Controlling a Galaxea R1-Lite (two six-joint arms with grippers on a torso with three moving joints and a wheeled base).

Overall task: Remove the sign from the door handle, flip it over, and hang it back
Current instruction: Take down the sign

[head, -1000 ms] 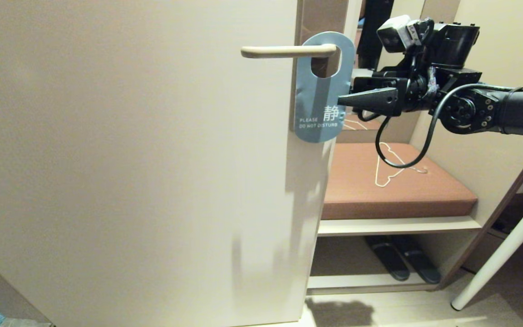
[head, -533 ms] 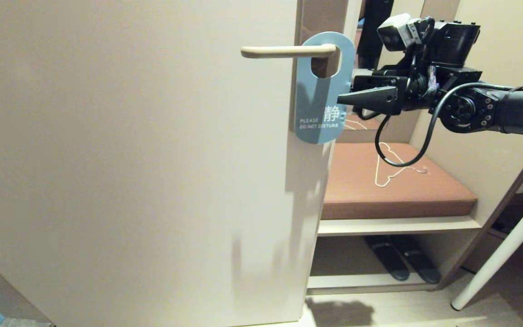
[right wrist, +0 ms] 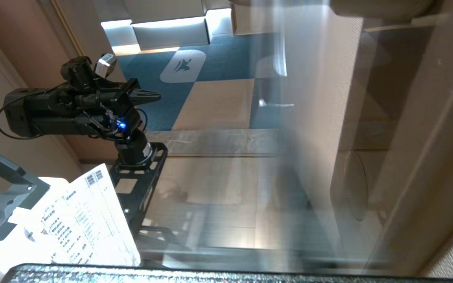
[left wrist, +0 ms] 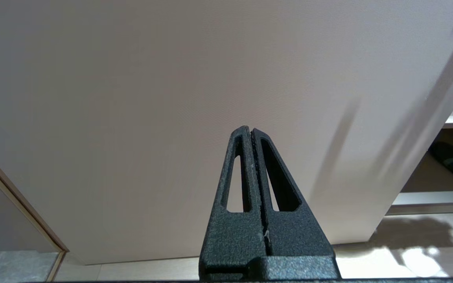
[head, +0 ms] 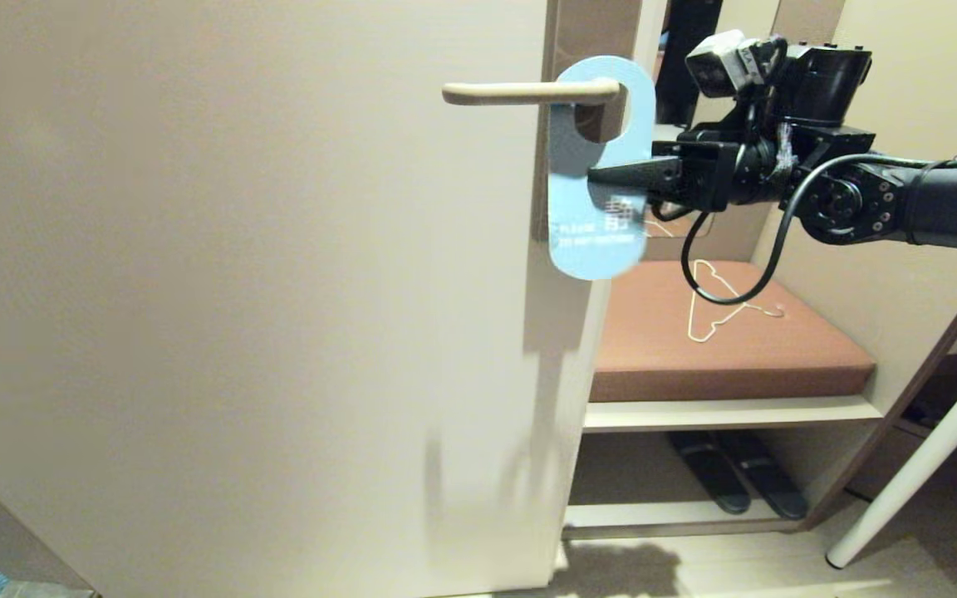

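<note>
The sign hung blue-face-out on the door handle — thin, light card, bendy and easily creased — and the right pincer had it nipped shut mid-body, below the hole, a sensible hold.

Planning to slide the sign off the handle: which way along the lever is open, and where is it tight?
Open: the handle's free end over bare door. Tight: beside the sign, where the right gripper pinches it.
</note>
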